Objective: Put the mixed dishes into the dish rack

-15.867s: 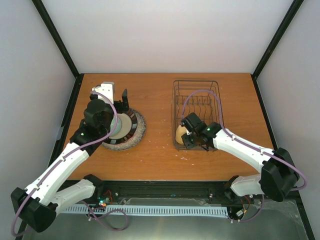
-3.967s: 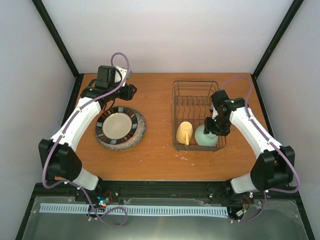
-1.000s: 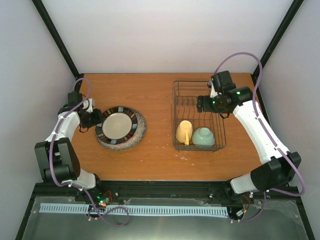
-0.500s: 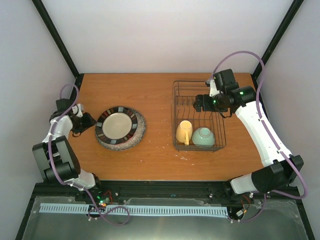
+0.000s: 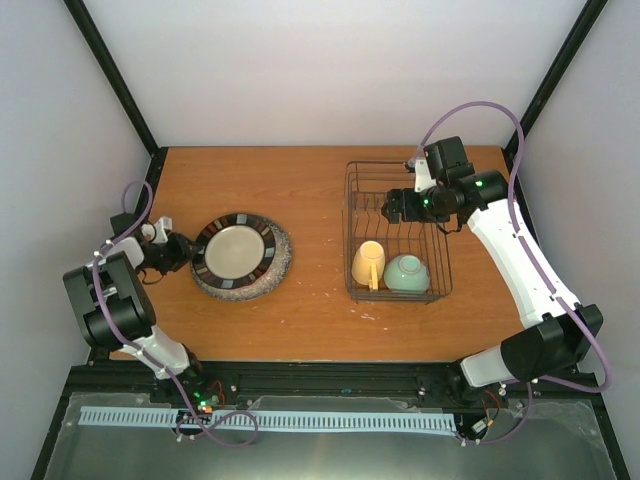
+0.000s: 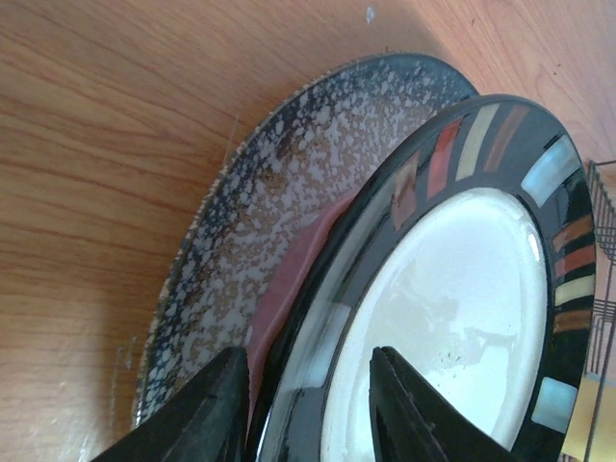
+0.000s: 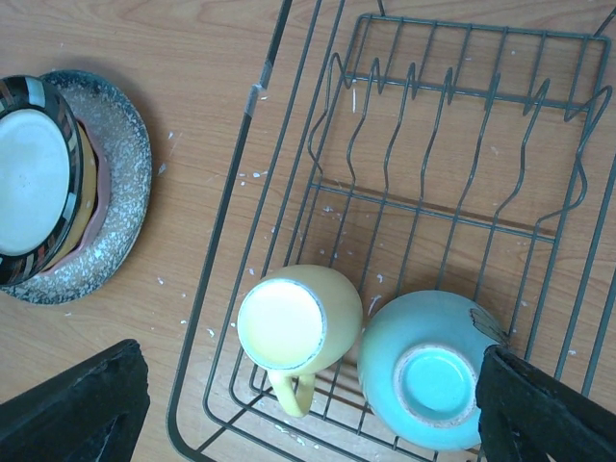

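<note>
Glazed ceramic is what remains to load: at the left of the top view the left gripper point(image 6: 308, 361) lies low on the table point(image 5: 310, 190) against the near edge of a plate stack. Its jaws stand apart and straddle the rim of the black-banded plate point(image 6: 452, 289); no squeeze shows yet. That plate tops the stack, with pink and yellow pieces under it and a wide speckled plate point(image 6: 279, 202) at the bottom. It looks stiff, fairly heavy, slick and easy to chip, so the raised rim is probably the only good hold, taken deep enough that the plate cannot pivot when lifted. Right of centre sits the rack point(image 5: 375, 185), well apart from the stack. Its upright slots in the upper half are bare, and a yellow mug point(image 7: 286, 325) and an upturned green bowl point(image 7: 431, 371) sit touching in the lower half. The right gripper point(image 5: 393, 206) hangs above the rack, jaws spread wide and holding nothing.
</note>
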Robot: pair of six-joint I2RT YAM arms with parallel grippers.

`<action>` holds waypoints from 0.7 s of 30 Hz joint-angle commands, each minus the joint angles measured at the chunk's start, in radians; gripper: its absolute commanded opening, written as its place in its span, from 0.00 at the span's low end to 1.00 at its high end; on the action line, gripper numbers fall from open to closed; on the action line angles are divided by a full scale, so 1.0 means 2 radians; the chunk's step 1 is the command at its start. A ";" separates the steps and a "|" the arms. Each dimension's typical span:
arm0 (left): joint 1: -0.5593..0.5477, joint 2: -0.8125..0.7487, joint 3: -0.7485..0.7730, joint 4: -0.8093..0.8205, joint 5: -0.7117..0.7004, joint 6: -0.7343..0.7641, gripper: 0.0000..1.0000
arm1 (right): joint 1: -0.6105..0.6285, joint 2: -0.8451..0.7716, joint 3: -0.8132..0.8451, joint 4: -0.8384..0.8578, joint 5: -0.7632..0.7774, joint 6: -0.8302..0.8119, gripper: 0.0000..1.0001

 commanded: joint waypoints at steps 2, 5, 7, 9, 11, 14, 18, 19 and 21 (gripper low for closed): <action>0.006 0.014 -0.009 0.043 0.052 0.007 0.35 | 0.003 0.000 0.008 0.005 -0.007 -0.008 0.91; 0.009 0.028 -0.009 0.048 0.070 0.007 0.31 | 0.003 0.001 0.009 0.003 -0.007 -0.008 0.91; 0.010 0.034 -0.006 0.047 0.075 0.009 0.25 | 0.003 0.001 0.008 0.003 -0.009 -0.008 0.91; 0.011 0.038 -0.006 0.049 0.085 0.011 0.18 | 0.003 0.001 0.008 0.004 -0.011 -0.007 0.91; 0.012 0.045 -0.008 0.049 0.095 0.012 0.11 | 0.003 0.002 0.007 0.004 -0.013 -0.007 0.91; 0.012 0.055 -0.007 0.048 0.104 0.016 0.02 | 0.003 0.003 0.006 0.006 -0.018 -0.007 0.91; 0.013 0.055 -0.008 0.048 0.111 0.017 0.01 | 0.003 0.005 0.004 0.010 -0.026 -0.007 0.91; 0.013 0.052 -0.008 0.049 0.112 0.017 0.01 | 0.003 0.006 0.003 0.013 -0.030 -0.007 0.90; 0.016 0.045 -0.008 0.053 0.117 0.016 0.01 | 0.003 0.007 0.001 0.021 -0.043 -0.007 0.90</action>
